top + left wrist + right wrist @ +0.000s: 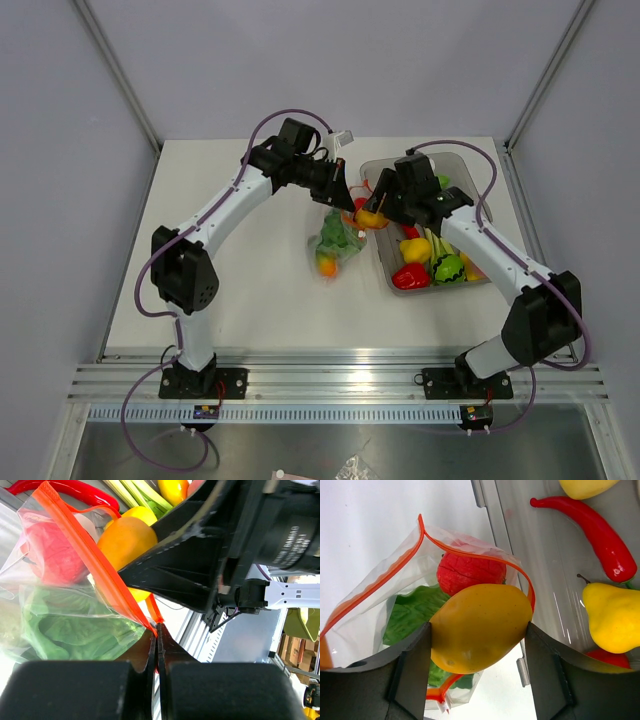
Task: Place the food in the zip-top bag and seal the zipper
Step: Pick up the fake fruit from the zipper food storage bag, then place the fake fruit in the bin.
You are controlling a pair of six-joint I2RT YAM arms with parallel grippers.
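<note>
While left hand (157, 632) pinches zipper (90, 565), right hand (477, 635) grips mango (485, 615), greens (412, 612) partly hidden.

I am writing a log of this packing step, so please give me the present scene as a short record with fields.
Left gripper: shut on the zipper, holding it up
Right gripper: shut on a yellow-orange fruit, at the mouth of the zip-top bag
Inside the bag: red fruit, green leaf
In the grey tub: red chili, yellow pear
Seal: open, not yet closed
</note>
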